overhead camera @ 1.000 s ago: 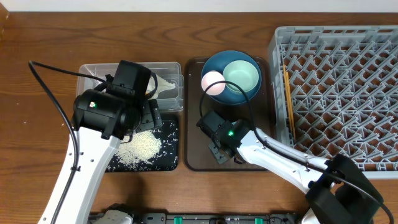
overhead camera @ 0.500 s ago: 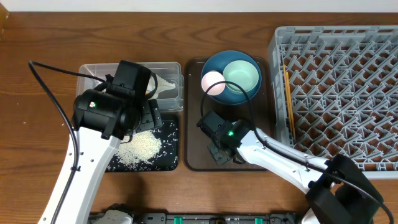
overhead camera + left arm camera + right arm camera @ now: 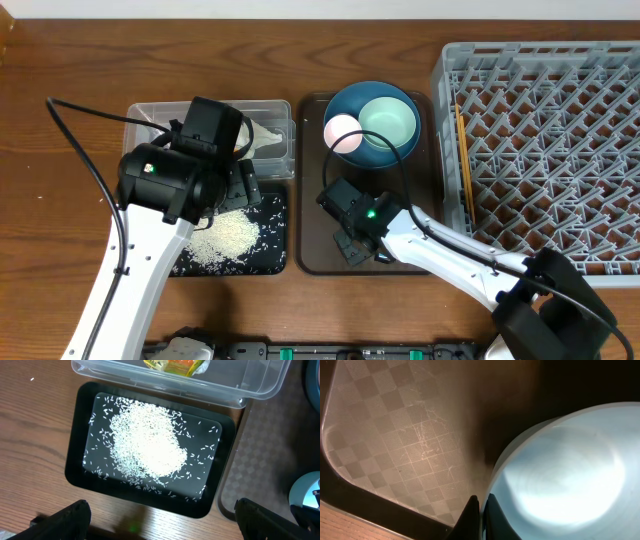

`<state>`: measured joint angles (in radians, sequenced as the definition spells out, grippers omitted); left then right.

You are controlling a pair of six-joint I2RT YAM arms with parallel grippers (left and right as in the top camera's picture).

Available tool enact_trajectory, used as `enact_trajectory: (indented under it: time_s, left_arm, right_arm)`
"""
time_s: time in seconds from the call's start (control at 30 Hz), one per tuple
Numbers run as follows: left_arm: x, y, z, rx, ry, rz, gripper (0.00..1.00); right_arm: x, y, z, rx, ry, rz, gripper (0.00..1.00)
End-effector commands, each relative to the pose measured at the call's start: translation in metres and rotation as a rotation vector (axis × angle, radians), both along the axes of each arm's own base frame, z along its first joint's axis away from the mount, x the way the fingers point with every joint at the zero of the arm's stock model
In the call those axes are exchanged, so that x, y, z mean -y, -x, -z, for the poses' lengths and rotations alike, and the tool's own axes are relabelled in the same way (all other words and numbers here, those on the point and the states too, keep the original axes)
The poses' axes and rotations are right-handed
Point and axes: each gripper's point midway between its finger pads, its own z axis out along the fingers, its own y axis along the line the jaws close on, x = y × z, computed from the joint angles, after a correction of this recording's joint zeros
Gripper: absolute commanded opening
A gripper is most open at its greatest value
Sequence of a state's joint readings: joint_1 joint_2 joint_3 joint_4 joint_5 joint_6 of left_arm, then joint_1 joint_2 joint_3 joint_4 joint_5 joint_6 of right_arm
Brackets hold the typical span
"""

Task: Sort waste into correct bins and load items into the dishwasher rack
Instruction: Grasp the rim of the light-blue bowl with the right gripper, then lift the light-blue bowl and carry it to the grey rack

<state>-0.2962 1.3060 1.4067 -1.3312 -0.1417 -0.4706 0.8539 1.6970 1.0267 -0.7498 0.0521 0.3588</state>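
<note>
Nothing on the surface had shifted visibly since the earlier overhead views, and both of your arms stood where they had been.

Your right pincer was clenched on the rim of the small light blue bowl, one finger inside the rim and one outside. That bowl sat on the brown serving tray, toward its near side. In the overhead view your right arm covered it.

Your left pincer was released, jaws spread wide and holding nothing. It hung above the black tray. The rice lay heaped in the middle of that tray, with loose grains scattered round the heap.

The clear tub stood just beyond the far side of the black tray. It held the green-yellow wrapper and, seen from overhead, the white tissue.

At the far end of the serving tray stood the dark blue bowl. The mint green bowl and the pink cup rested inside it, side by side.

The grey rack occupied the right of the surface. The chopsticks lay along its left side. I could not separate the pair.
</note>
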Motion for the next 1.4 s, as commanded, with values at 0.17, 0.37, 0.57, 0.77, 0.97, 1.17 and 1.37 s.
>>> enact_trajectory:
  time_s: [0.17,0.37,0.57,0.77,0.97,1.17,1.37]
  left_arm:
    - [-0.004,0.000,0.001,-0.005,-0.019,-0.004,0.95]
    - [-0.004,0.000,0.001,-0.005,-0.019,-0.004,0.95]
    - [-0.004,0.000,0.001,-0.005,-0.019,-0.004,0.95]
    - [-0.004,0.000,0.001,-0.005,-0.020,-0.004,0.95]
    - [-0.004,0.000,0.001,-0.005,-0.019,-0.004,0.95]
    - [-0.004,0.000,0.001,-0.005,-0.019,-0.004,0.95]
    - [-0.004,0.000,0.001,-0.005,-0.019,-0.004,0.95]
  right_arm:
    - [-0.009,0.005,-0.001,-0.026,-0.029,-0.008,0.01]
    - [-0.008,0.005,-0.001,-0.022,-0.027,-0.008,0.01]
    - [-0.007,0.006,-0.001,-0.029,-0.020,-0.008,0.14]
    - [-0.003,0.010,0.000,-0.042,-0.004,-0.008,0.15]
    - [0.000,0.011,0.002,-0.045,0.006,-0.008,0.14]
    - [0.002,0.013,0.002,-0.052,0.013,-0.008,0.02]
    - [0.002,0.013,0.002,-0.052,0.013,-0.007,0.01]
